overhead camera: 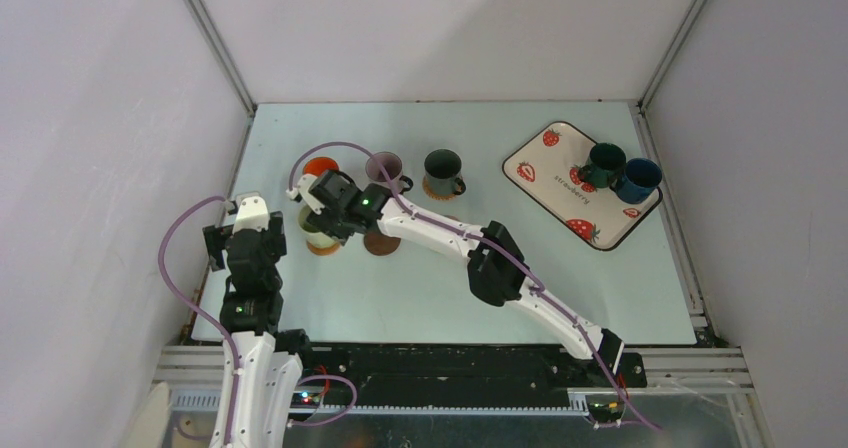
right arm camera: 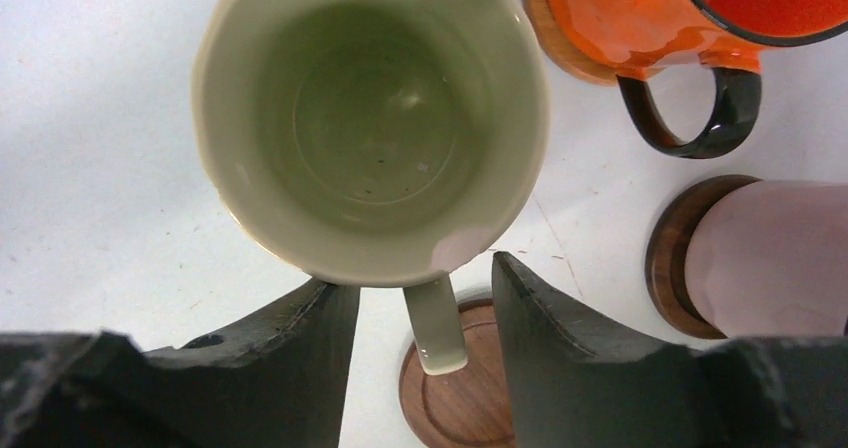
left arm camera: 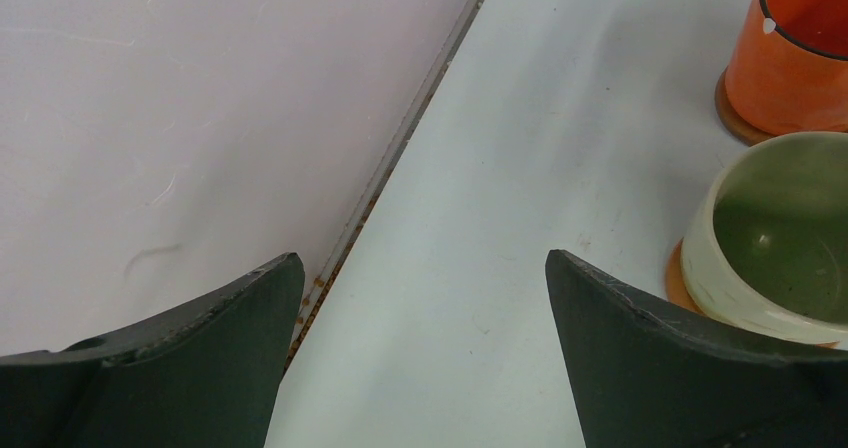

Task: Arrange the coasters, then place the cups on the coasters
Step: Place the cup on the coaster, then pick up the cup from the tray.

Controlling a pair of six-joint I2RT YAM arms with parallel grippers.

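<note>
Right jaws parted astride green cup (right arm camera: 370, 128) handle (right arm camera: 437, 333); hidden overhead.

In the right wrist view we are losing the orange cup (right arm camera: 640, 8) past the top edge and the mauve cup (right arm camera: 770, 258) past the right. One finger (right arm camera: 560, 348) of the right gripper (right arm camera: 418, 273) is hiding the right side of the dark brown coaster (right arm camera: 455, 403), which is running off the bottom.

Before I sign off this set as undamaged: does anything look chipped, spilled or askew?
Two things: the orange cup has a white mark on its dark rim, and the pale green cup has a pinkish patch on its rim, right where its handle joins. Whether these are chips or glaze marks, I cannot tell. Nothing is spilled or tipped.
</note>
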